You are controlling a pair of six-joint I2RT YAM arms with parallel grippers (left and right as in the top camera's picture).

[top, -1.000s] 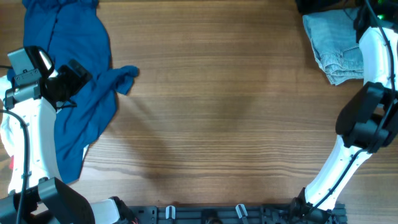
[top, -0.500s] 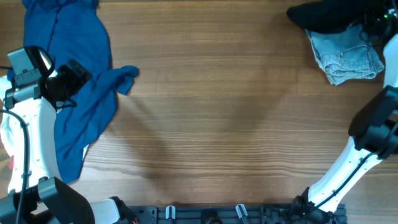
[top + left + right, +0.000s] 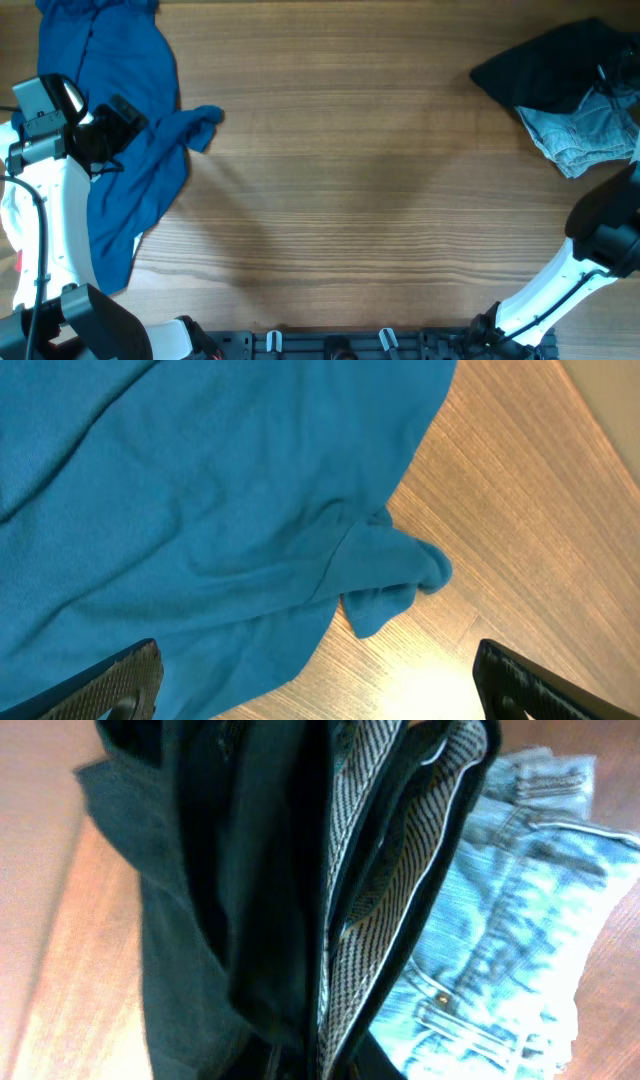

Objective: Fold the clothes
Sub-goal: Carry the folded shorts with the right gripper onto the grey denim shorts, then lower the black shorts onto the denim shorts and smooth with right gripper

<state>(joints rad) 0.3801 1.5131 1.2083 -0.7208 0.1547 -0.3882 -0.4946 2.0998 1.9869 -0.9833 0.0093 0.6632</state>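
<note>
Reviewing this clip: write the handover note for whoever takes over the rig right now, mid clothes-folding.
Left claw: open, empty, above the blue garment, which lies crumpled at the left of the table.
Right claw: buried in folds of the black garment; whether it grips cannot be told.
The black garment is bunched at the far right, partly over the pale denim garment.
Done: the denim garment folded.
Left: spread and fold the black, then the blue.
</note>
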